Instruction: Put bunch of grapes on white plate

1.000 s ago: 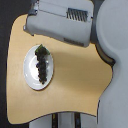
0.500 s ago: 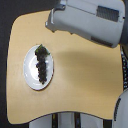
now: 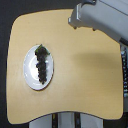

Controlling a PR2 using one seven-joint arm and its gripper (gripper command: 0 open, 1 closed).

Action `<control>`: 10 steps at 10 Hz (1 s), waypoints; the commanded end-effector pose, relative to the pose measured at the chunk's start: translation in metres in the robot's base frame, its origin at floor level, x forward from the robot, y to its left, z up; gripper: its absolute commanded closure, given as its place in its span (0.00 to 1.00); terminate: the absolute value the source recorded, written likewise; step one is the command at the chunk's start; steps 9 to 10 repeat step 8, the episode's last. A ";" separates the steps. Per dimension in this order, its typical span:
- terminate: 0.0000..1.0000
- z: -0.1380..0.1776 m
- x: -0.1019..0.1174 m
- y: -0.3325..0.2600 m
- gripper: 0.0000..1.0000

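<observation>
- Gripper (image 3: 76, 25): only the grey arm bulk shows, top on the exterior view's right; a small dark tip pokes out at its lower corner. Can't tell if fingers are apart or closed, or if anything's held. Nothing visible hanging from it.
- Bunch of grapes (image 3: 42, 66): lies on the white plate (image 3: 30, 75), inside the rim, approx centred. Dark purple-black cluster, long axis running up-down in the frame. Green leaf/stem bit at the end nearer the frame top, close to plate's upper rim.
- White plate: round, glossy, sits flat on the wooden table (image 3: 85, 80), toward the exterior view's left side, about mid-height of the tabletop. Its far edge is near the table's edge but within it.
- Arm vs plate: arm is well apart from plate, up and toward the exterior view's right, over the table's top corner. No contact w/ plate or grapes.
- Table: light tan top, rounded corners; dark floor around it. Pale legs/base bits below the table's lower edge, under the plate side & middle.
</observation>
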 end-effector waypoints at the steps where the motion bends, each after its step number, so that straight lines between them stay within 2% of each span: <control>1: 0.00 0.014 -0.013 -0.108 0.00; 4: 0.00 0.010 -0.027 -0.145 0.00; 7: 0.00 0.001 -0.035 -0.155 0.00; 8: 1.00 0.000 -0.035 -0.158 0.00; 10: 1.00 0.000 -0.035 -0.158 0.00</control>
